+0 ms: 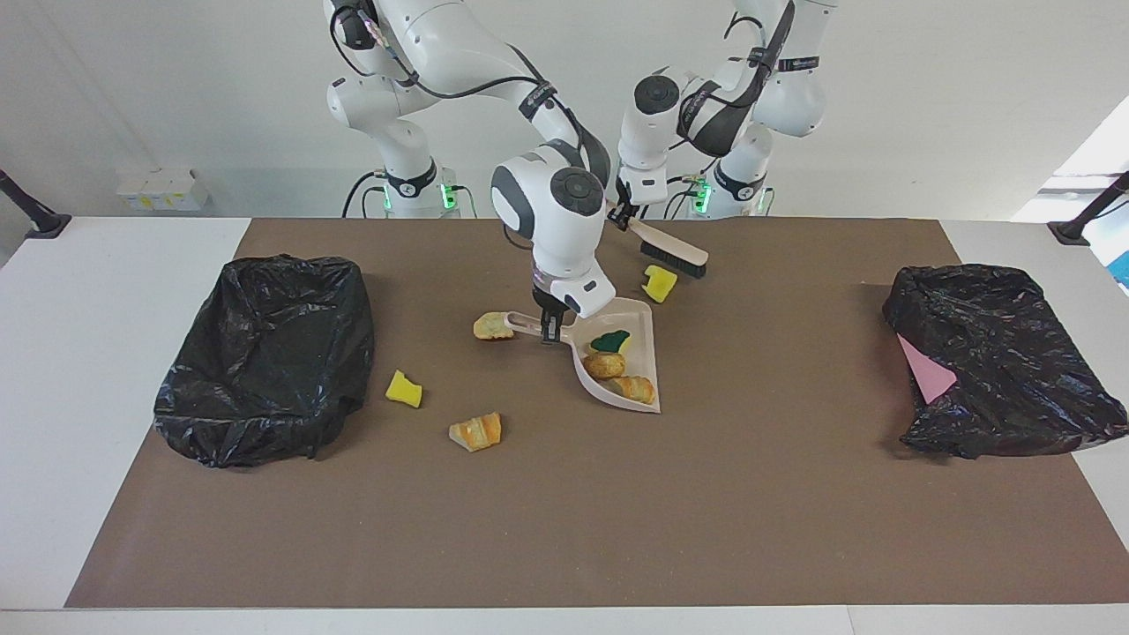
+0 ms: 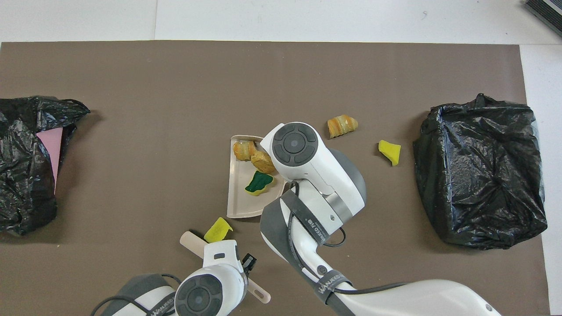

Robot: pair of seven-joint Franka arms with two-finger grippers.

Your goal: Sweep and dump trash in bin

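Observation:
My right gripper is shut on the handle of the beige dustpan, which lies low on the brown mat. In the pan are a green-backed sponge bit and two bread-like chunks. My left gripper is shut on the brush, whose bristles are just nearer to the robots than a yellow sponge bit. Loose trash on the mat: a bread chunk beside the pan's handle, a yellow sponge bit and another bread chunk.
A bin lined with a black bag stands at the right arm's end of the table. A second black-bagged bin with a pink sheet in it stands at the left arm's end.

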